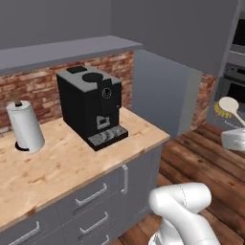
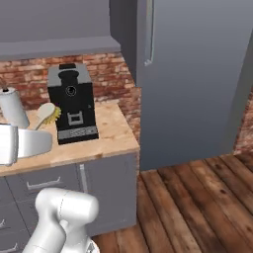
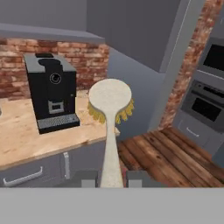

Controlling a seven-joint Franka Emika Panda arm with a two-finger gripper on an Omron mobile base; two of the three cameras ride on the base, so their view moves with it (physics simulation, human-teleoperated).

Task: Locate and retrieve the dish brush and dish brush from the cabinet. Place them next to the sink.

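Note:
My gripper (image 3: 111, 179) is shut on the cream handle of a dish brush (image 3: 110, 103). The brush's tan oval head with yellow bristles points away from the hand, out over the counter's right end. From the left base the dish brush (image 1: 228, 106) sticks up from the white hand (image 1: 234, 139) at the right edge, over the floor. From the right base the dish brush (image 2: 47, 113) shows beside the coffee machine. Grey wall cabinet panels (image 1: 57, 21) hang above the brick wall. The sink is out of view.
A black coffee machine (image 1: 91, 105) and a paper towel roll (image 1: 25, 127) stand on the wooden counter (image 1: 57, 167) above grey drawers. A tall grey fridge panel (image 2: 197, 84) stands right of the counter. A built-in oven (image 3: 205, 103) is farther right, over wooden floor.

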